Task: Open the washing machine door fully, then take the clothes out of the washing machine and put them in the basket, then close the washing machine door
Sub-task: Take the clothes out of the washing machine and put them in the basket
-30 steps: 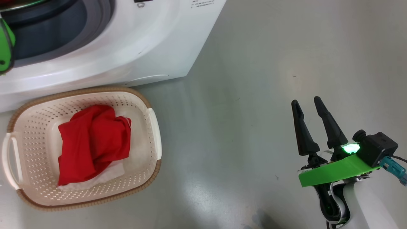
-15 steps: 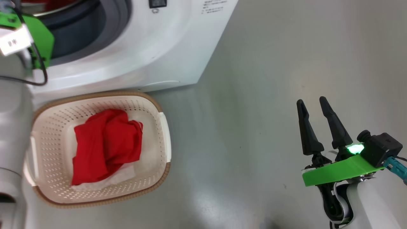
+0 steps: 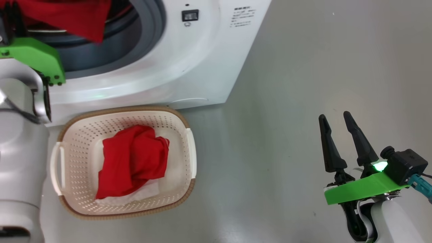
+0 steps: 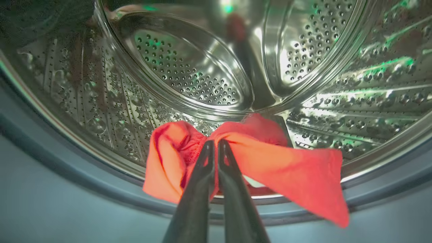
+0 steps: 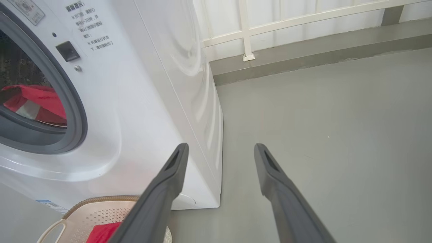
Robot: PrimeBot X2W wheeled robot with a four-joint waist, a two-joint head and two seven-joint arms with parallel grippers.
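Washing machine (image 3: pixel 195 60): big white front-loader with its mouth open, steel drum (image 4: pixel 189 77) bare at the back.

Basket (image 3: pixel 128 109): on the floor directly in front of the washing machine, just below its mouth. It holds part of the clothes (image 3: pixel 131 162), a crumpled red pile on top of a white cloth (image 3: pixel 135 197).

Red garment (image 4: pixel 287 165): at the washing machine's mouth, hanging over the grey rubber ring (image 3: pixel 148 40) at the drum's front lip. It droops in two lobes either side of the pinch.

Left gripper (image 4: pixel 213 145): at the washing machine's mouth, jaws pressed together on a bunched fold near the middle of the red garment.

Right gripper (image 3: pixel 334 115): well off to the right of the washing machine, over bare floor (image 3: pixel 287 84), jaws spread wide, holding nothing.

Handling, as a judgement:
- The fabric is light, limp and not fragile, with no stiffness, so it sags from whatever point is pinched.
- A thick gathered fold is the best hold. A single thin edge could slide out.
- The trailing right lobe hangs low and could drag or snag on the rubber ring, so lift it clear before carrying it down to the basket.
- Once let go, it should drop and settle with no precise placing needed.
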